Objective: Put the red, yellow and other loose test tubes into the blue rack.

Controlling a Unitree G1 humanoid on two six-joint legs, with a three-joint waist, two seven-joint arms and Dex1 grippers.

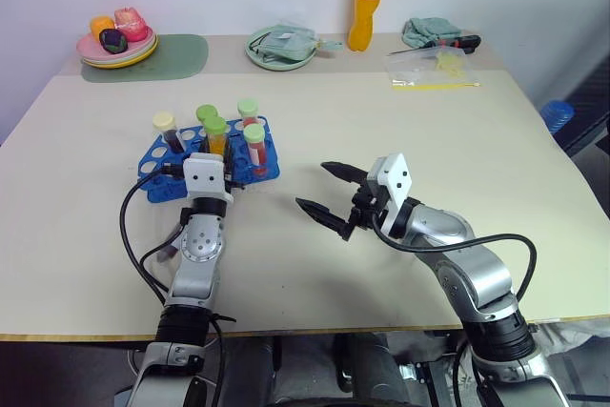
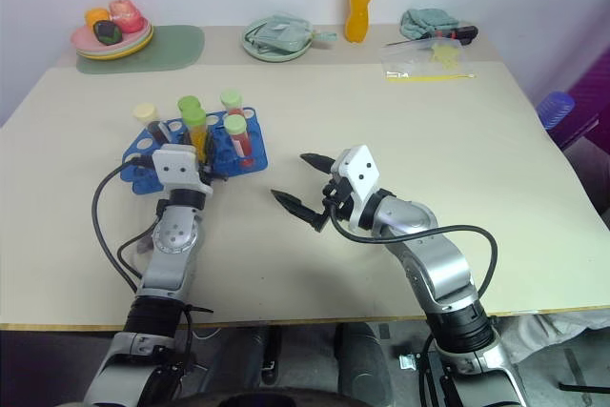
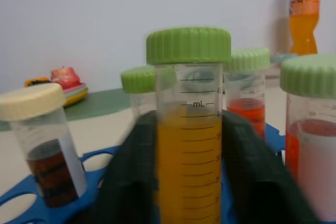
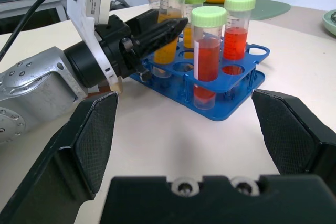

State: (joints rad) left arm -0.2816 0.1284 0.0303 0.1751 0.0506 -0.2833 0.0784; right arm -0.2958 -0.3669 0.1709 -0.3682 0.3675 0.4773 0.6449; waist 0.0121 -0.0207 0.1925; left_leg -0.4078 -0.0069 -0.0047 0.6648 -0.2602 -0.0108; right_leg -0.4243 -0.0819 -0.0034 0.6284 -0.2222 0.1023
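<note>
**Jaws at the rack: left astride the yellow tube, right spread wide**

The left gripper (image 1: 212, 161) has its jaws either side of the yellow tube (image 3: 189, 145), which stands in the blue rack (image 1: 262, 161); whether they press it I cannot tell. The right gripper (image 1: 329, 193) hangs wide open, holding nothing, near the worktop's (image 1: 381, 121) middle. The rack sits left of centre. Plates, a bottle (image 1: 366, 2) and a cloth line the far edge below a pale wall.
</note>
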